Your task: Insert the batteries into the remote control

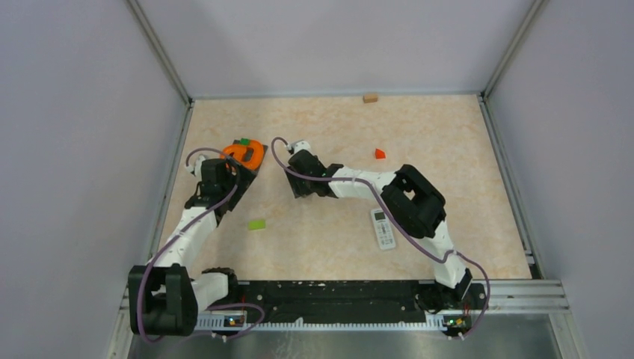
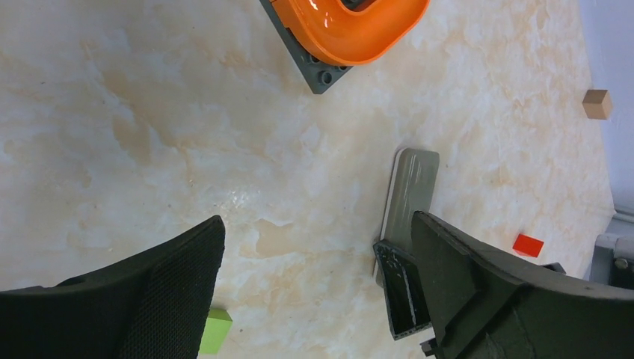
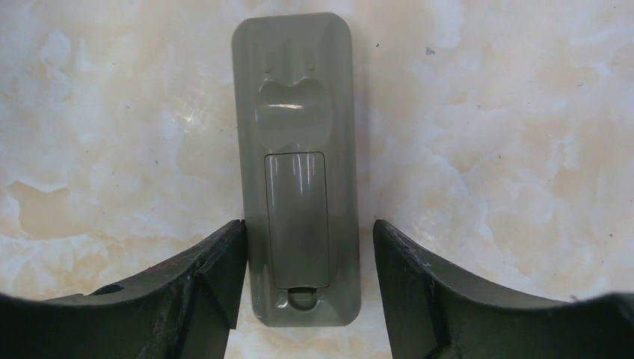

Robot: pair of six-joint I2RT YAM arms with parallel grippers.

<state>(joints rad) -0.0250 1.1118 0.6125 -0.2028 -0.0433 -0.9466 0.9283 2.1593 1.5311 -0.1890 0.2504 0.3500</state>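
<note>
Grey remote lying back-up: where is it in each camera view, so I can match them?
Top external: hidden under the right gripper.
Left wrist: grey remote right of centre, lower end behind a right-gripper finger.
Right wrist: centre of the picture, between that gripper's fingers.
Shared landmark: the right gripper.

Marbled table (image 1: 419, 127), grey remote (image 3: 299, 164), white remote (image 1: 383, 229)

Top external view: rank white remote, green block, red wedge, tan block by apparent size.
1. white remote, clearly the largest
2. green block
3. tan block and red wedge: both tiny and too close to rank. The tan block also lies farther from the camera.
</note>
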